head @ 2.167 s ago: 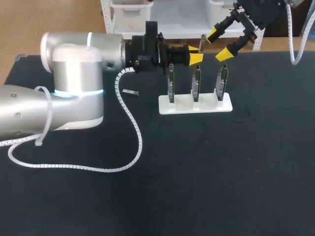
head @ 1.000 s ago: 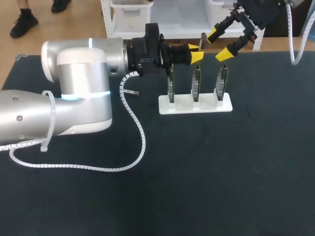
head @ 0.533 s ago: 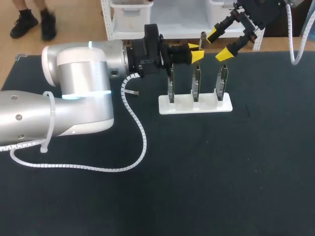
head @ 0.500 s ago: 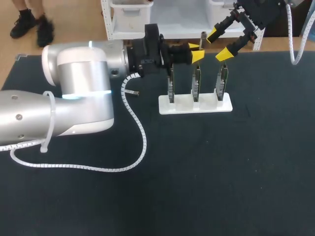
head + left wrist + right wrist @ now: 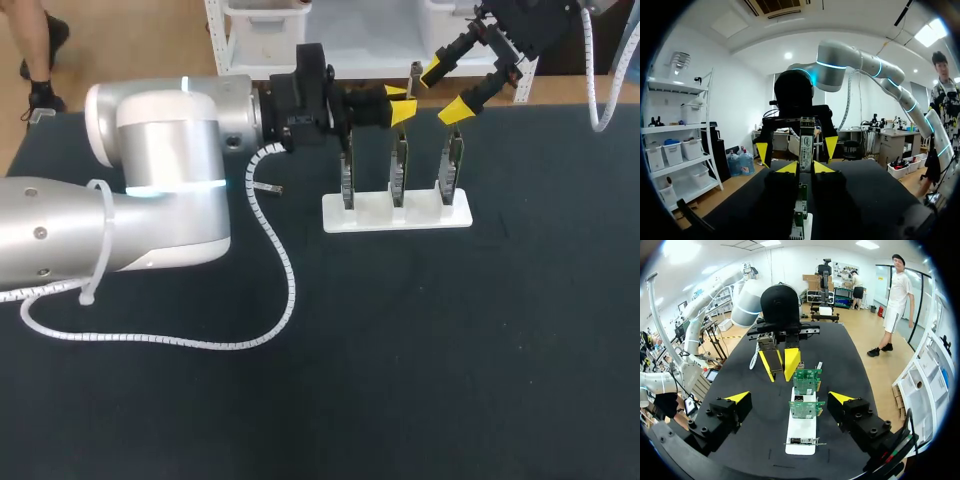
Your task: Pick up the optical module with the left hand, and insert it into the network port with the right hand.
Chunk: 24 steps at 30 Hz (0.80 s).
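1. Progress, done: the optical module (image 5: 806, 142) is off the table and stands upright, clamped from two sides between the yellow tips of my left claw (image 5: 805, 168). I judge the pick-up complete.
2. Location of module: it is held in the air with the left claw, over the far side of the white stand (image 5: 395, 213), near its middle.
3. Right claw (image 5: 447, 90): its fingers are spread wide and hold nothing. It hangs just right of the left claw and farther back, apart from the module.
4. Progress, left: the hand-over to the right claw, then the insertion into the network port. By my reading neither has begun.
5. Network port: I cannot make it out with certainty. It is presumably on one of the three circuit boards (image 5: 399, 165) standing upright in the stand.
6. Left wrist view alone: it shows the grip itself, with both of my tips against the module's sides. The right claw's two yellow tips stand beyond the module, one to each side.
7. Head view alone: it shows the overall layout on the black table (image 5: 450, 350). A small metal piece (image 5: 268, 187) lies on the table to the left of the stand, touched by neither claw. I cannot tell what it is.
8. Right wrist view alone: the boards run in a row along the stand, under and ahead of the spread right fingers. The left claw sits at the far end of the row.
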Tool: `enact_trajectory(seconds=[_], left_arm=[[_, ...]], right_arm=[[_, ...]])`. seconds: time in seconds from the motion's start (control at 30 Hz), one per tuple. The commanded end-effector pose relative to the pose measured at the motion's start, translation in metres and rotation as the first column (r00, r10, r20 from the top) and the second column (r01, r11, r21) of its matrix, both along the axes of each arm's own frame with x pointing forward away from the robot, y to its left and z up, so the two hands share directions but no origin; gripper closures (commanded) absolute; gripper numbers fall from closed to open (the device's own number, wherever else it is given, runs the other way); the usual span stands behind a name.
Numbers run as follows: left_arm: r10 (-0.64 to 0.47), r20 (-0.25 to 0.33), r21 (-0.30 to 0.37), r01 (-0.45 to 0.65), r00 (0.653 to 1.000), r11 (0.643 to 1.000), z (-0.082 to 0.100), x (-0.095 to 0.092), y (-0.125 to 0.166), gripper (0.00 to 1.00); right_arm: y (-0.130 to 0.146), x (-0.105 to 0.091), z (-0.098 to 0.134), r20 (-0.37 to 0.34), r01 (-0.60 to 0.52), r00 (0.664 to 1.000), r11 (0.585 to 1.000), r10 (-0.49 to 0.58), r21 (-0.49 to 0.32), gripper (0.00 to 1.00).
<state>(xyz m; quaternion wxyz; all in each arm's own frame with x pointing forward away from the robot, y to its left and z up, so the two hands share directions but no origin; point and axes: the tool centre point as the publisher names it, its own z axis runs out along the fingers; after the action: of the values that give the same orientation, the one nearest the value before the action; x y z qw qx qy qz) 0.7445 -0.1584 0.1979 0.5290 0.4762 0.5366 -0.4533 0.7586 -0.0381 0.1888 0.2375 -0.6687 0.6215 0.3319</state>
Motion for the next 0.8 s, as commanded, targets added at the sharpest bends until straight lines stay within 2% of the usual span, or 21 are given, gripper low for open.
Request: enact_trajectory(seconds=[0.03, 0.2, 0.47, 0.53, 0.8], left_arm=[[0.0, -0.001, 0.001, 0.0, 1.0, 1.0, 0.0, 0.0, 0.0, 1.0], [0.0, -0.001, 0.001, 0.0, 1.0, 1.0, 0.0, 0.0, 0.0, 1.0], [0.0, -0.001, 0.001, 0.0, 1.0, 1.0, 0.0, 0.0, 0.0, 1.0], [0.0, -0.001, 0.001, 0.0, 1.0, 1.0, 0.0, 0.0, 0.0, 1.0], [0.0, -0.001, 0.001, 0.0, 1.0, 1.0, 0.0, 0.0, 0.0, 1.0]], right_arm=[[0.0, 0.0, 0.0, 0.001, 0.001, 1.0, 1.0, -0.001, 0.0, 0.0], [0.0, 0.0, 0.0, 0.001, 0.001, 1.0, 1.0, -0.001, 0.0, 0.0], [-0.008, -0.002, 0.014, 0.031, 0.017, 0.999, 1.0, -0.018, 0.007, 0.0], [-0.011, -0.003, 0.022, 0.008, 0.032, 0.999, 0.999, -0.032, 0.043, 0.0], [-0.005, -0.011, 0.056, 0.011, 0.008, 1.0, 0.989, -0.009, 0.149, 0.0]])
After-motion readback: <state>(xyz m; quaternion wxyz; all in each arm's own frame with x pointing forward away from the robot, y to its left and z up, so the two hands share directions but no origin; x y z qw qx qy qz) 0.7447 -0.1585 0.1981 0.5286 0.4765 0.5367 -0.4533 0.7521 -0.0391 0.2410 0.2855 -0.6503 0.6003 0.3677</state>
